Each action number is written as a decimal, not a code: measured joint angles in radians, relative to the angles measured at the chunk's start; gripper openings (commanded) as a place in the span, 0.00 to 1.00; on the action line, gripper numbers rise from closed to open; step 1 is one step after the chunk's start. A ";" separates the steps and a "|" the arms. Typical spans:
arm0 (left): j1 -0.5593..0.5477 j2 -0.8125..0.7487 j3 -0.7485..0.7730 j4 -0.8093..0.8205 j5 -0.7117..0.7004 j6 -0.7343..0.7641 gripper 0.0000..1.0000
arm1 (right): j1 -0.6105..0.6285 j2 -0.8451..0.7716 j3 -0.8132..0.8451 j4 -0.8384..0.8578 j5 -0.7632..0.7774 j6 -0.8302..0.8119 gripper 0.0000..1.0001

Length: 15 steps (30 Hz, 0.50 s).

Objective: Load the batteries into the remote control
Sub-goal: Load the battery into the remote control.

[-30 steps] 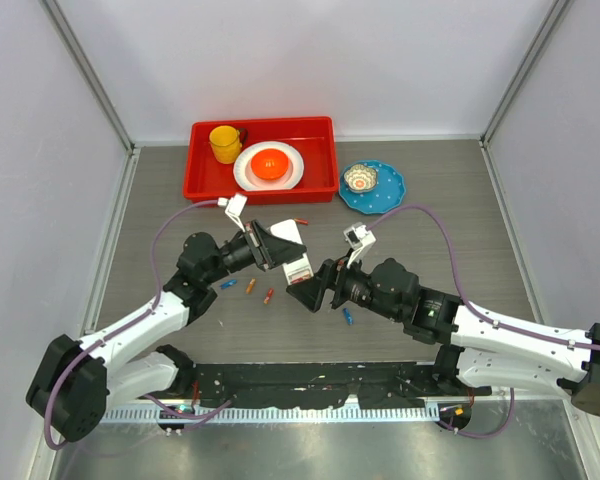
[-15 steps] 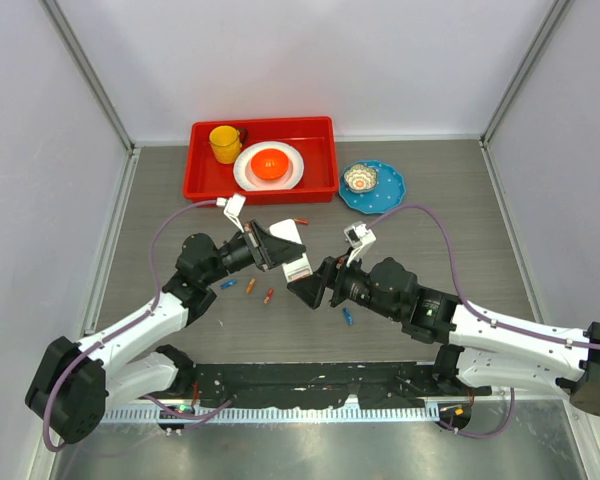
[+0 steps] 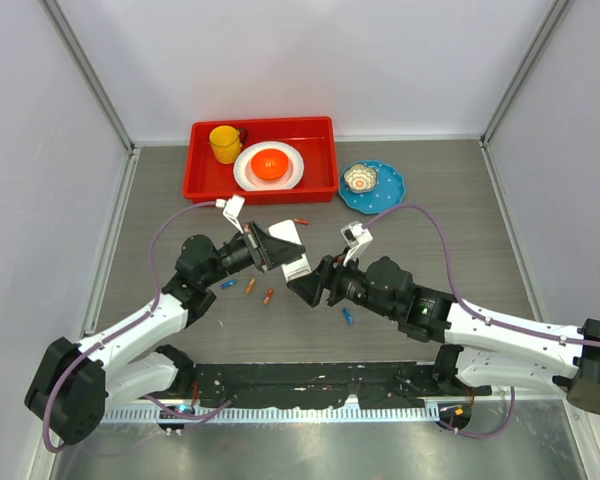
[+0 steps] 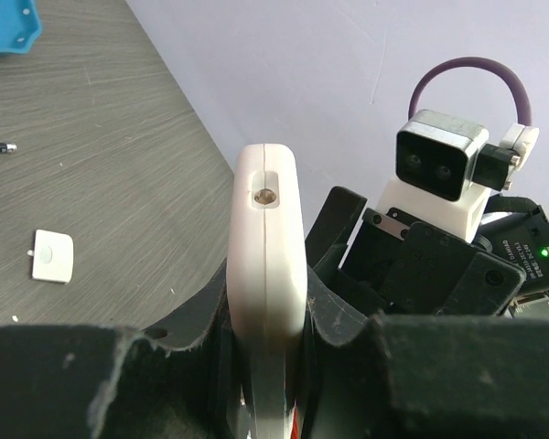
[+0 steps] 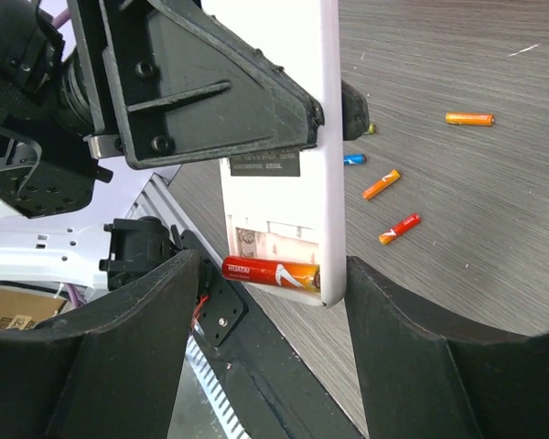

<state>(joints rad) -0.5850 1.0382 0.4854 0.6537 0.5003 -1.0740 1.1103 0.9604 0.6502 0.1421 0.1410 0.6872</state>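
The left gripper is clamped on the remote, held off the bench. The right gripper stands open astride its lower end, where a battery sits in the compartment. Other batteries lie loose.

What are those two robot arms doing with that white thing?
They are loading a remote control. The left gripper holds it up with its back open, and one orange battery sits in the slot. The right gripper is open just in front. More batteries lie on the table.
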 measured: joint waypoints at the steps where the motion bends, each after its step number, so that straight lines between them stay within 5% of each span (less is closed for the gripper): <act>1: 0.000 -0.002 0.000 0.000 -0.001 0.000 0.00 | 0.000 0.003 0.000 0.001 0.000 0.000 0.69; 15: 0.000 -0.013 -0.006 0.000 -0.003 0.000 0.00 | -0.001 0.016 0.000 0.005 0.005 0.000 0.63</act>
<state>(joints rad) -0.5850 1.0256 0.4789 0.6540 0.4969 -1.0740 1.1095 0.9760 0.6502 0.1467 0.1463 0.6876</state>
